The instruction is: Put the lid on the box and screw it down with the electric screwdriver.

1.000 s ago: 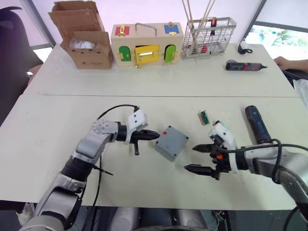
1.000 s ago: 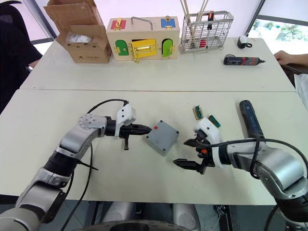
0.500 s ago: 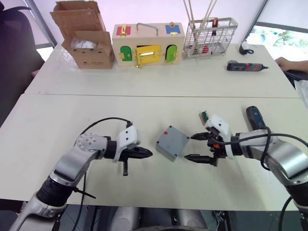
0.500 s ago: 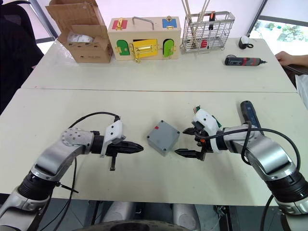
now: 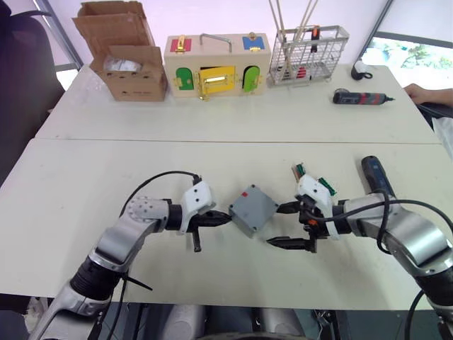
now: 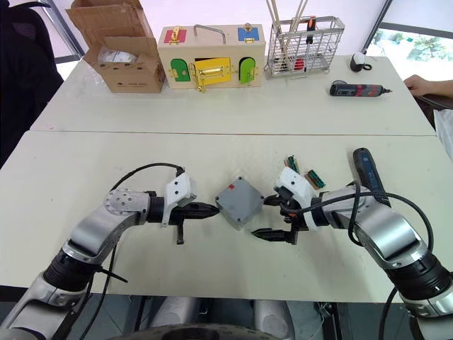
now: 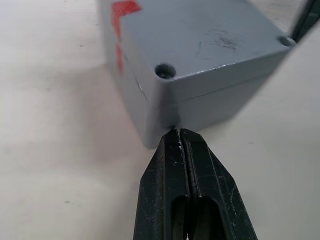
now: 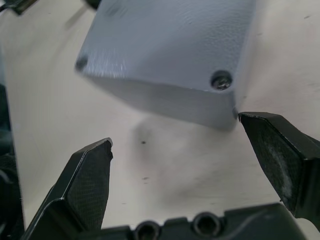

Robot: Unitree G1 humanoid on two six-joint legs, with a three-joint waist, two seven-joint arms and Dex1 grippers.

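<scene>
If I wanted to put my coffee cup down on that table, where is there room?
The near table is bare left of the left pincer, and the far table in front of the wooden box. It is crowded around the grey box, the right pincer and the big screwdriver.

The two eye views look from the head down over the table. Each wrist view looks very near at the box, which all views share.

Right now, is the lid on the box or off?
On. The lid sits flush on the box, with a thin seam between them and screw holes at its corners.
</scene>
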